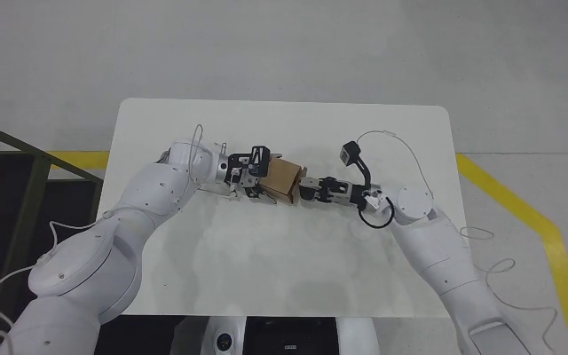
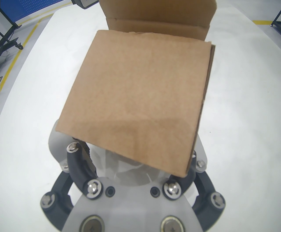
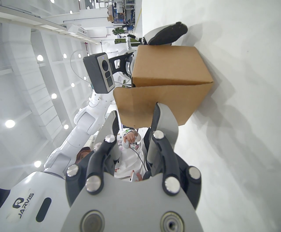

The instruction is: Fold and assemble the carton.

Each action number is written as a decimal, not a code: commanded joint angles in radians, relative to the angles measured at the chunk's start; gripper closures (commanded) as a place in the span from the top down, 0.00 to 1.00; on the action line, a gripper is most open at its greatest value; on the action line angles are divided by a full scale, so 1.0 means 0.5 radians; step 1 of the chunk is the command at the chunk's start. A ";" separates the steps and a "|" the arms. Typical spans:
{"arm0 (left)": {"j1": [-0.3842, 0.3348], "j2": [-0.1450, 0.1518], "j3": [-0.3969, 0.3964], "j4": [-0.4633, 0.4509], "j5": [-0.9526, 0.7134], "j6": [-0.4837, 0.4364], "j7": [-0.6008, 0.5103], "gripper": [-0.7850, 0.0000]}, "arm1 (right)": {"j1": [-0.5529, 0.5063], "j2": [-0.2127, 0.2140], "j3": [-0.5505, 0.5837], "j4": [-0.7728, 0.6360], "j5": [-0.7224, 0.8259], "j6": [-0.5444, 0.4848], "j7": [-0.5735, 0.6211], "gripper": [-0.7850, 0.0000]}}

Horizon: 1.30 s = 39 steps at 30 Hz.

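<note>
Carton (image 1: 286,177) was held above the middle of the tabletop (image 1: 284,275), slightly toward the far edge, between the two grippers. Plain brown cardboard, body already squared into a box shape. Left wrist view had one flat panel of the carton (image 2: 140,98) facing the camera, with an upright flap (image 2: 158,13) standing open at the end away from that arm. Right wrist view showed the carton (image 3: 171,66) held up above the tabletop (image 3: 241,131), with one end flap (image 3: 175,103) swung open toward the right arm.

Left gripper (image 1: 255,184) was at the carton's left end, spread wide and holding the carton across its width. Its fingers (image 2: 76,158) ran in under the near corners of the panel, tips hidden by the cardboard. From the right wrist view, one black-padded left finger (image 3: 166,33) lay against the carton's side face.

Right gripper (image 1: 306,188) was at the carton's right end, jaws parted with a clear gap, not clamped on anything. One of its fingers (image 3: 163,123) overlapped the face of the open end flap; the other sat at the flap's free edge, contact there unclear.

Left arm's wrist camera (image 3: 99,72) stuck out on its bracket just beside the carton. A white cable (image 1: 399,142) looped over the tabletop behind the right arm.
</note>
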 commanded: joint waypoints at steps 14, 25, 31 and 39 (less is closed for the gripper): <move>0.003 -0.008 -0.011 0.005 0.025 -0.011 -0.015 1.00 | 0.026 0.001 -0.023 0.023 -0.177 0.070 -0.076 0.24; 0.005 -0.015 -0.020 0.012 0.037 -0.017 -0.019 1.00 | -0.006 0.017 0.016 -0.014 -0.241 0.094 -0.100 0.21; 0.009 -0.018 -0.022 0.011 0.046 -0.018 -0.018 1.00 | -0.022 0.025 0.027 -0.048 -0.297 0.125 -0.129 0.21; 0.009 -0.022 -0.026 -0.003 0.058 -0.017 -0.026 1.00 | -0.008 0.022 0.003 -0.113 -0.352 0.191 -0.154 0.19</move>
